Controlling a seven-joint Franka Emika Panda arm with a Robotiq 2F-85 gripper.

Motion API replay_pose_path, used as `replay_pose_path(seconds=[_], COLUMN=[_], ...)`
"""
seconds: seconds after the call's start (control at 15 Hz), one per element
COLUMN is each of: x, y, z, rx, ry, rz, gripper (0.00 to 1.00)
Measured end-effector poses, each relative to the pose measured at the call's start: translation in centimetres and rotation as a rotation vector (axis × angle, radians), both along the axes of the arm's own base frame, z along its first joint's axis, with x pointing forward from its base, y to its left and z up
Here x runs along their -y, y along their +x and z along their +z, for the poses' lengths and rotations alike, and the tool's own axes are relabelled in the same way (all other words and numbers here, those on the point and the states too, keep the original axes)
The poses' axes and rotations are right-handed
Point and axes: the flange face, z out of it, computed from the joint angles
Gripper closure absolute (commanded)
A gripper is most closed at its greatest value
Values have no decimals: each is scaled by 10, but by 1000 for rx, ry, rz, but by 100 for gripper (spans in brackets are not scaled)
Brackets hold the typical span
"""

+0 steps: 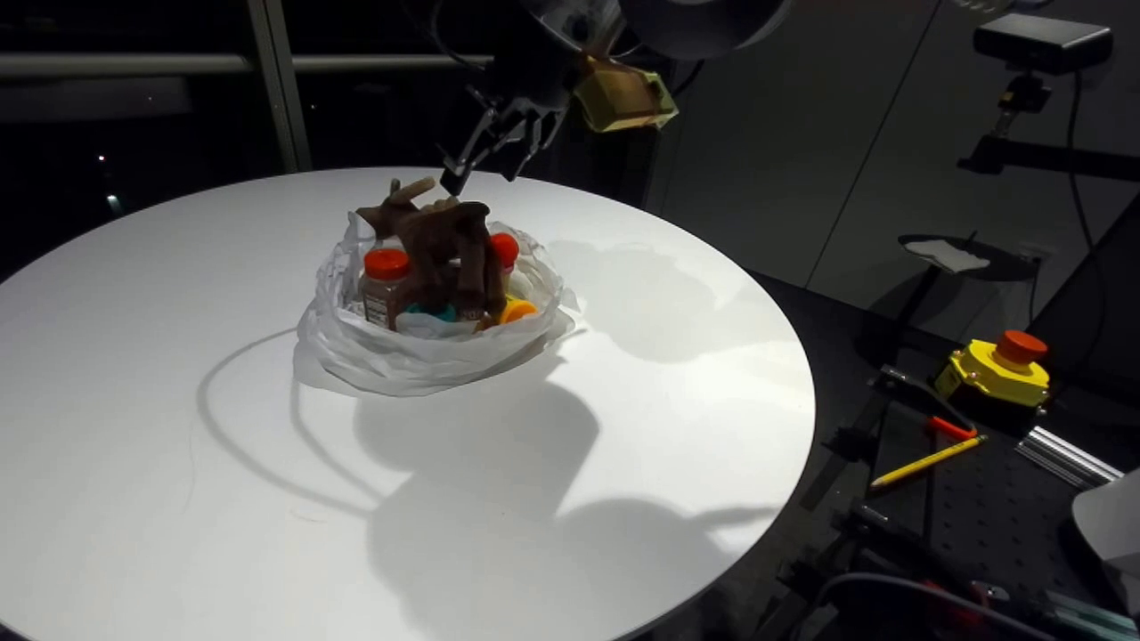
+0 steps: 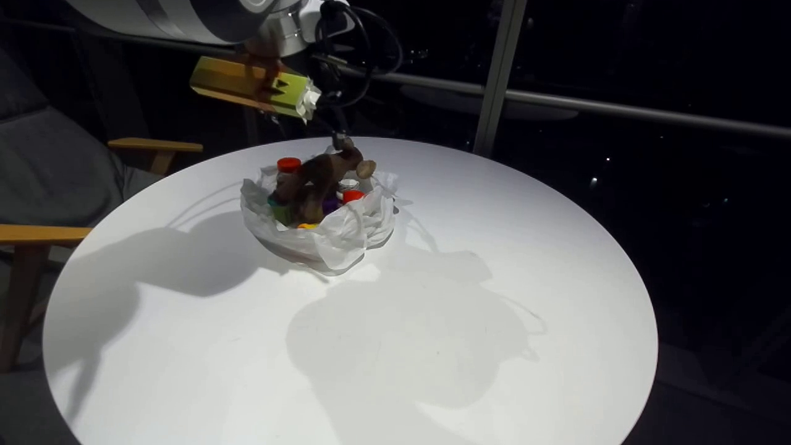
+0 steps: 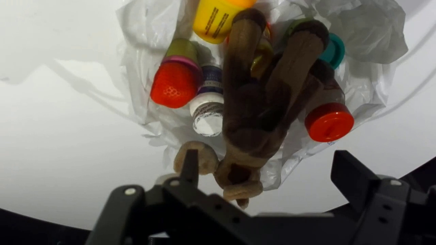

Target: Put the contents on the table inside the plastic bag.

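The wrinkly plastic bag (image 1: 405,361) sits on the round white table (image 1: 178,427) with its mouth spread. Inside it, seen from above, are a yellow container (image 3: 213,23), a red-topped one (image 3: 174,85), a white-capped bottle (image 3: 208,119), a teal lid (image 3: 335,51) and a red-lidded jar (image 3: 329,122). Across them lies the brown plush animal (image 3: 248,105), its head reaching past the bag's rim. My gripper (image 3: 265,153) is open above the head, fingers wide apart on either side of it and nothing gripped. In an exterior view the gripper (image 1: 482,180) hangs just above the toy.
A yellow-green box (image 2: 253,86) is fixed to the arm near the wrist. A chair (image 2: 55,167) with wooden armrests stands close to the table's edge. Off the table are a yellow stop-button box (image 1: 993,374) and a pencil (image 1: 928,463).
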Motion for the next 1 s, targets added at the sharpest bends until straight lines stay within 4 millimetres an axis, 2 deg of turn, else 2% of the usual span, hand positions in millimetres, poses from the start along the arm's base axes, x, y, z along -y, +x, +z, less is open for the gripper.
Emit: replay_pose_path(seconds=[0.27, 0.53, 0.67, 0.8, 0.87, 1.0], x=[4, -10, -24, -39, -43, -43], y=[-18, -60, -81, -103, -108, -111], z=[32, 63, 89, 125, 138, 135], rx=[-146, -348, -446, -520, -515, -518], ry=[-100, -171, -160, -143, -141, -145], rz=[-119, -235, -264, -281, -275, -274], gripper=[0, 0, 0, 0, 0, 0])
